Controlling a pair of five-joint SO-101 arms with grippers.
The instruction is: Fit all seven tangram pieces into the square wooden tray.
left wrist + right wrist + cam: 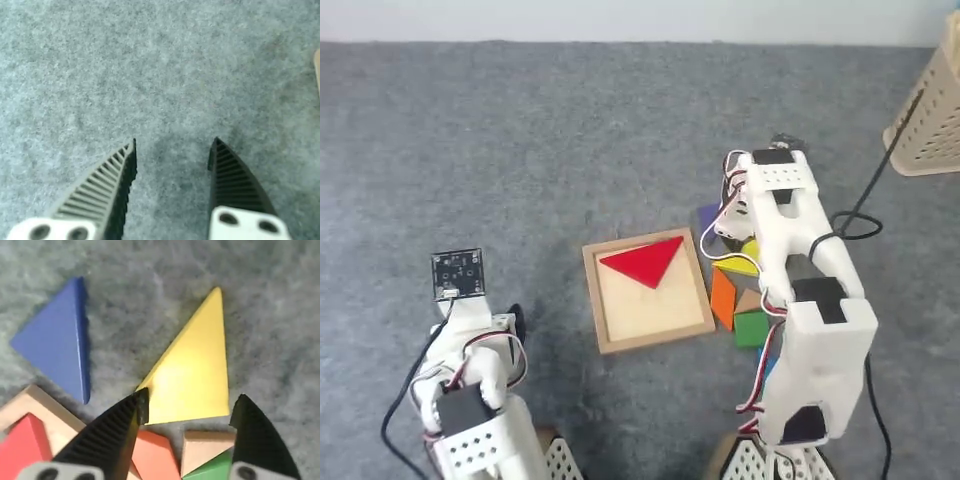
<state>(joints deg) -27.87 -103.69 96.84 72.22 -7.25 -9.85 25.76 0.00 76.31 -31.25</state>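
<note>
Right wrist view has my right gripper [191, 405] spread wide and holding nothing, over the yellow triangle [195, 375], with the blue triangle [55, 342] near it on the grey felt [520, 150]. The red triangle [645, 262] lies inside the wooden tray [605, 335]. An orange piece [722, 297] and a green piece [752, 327] sit just beside the tray. My left gripper [175, 142] hangs open over the felt, well apart from the tray.

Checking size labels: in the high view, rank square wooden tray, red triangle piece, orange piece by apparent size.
1. Square wooden tray
2. Red triangle piece
3. Orange piece, clearly the smallest
</note>
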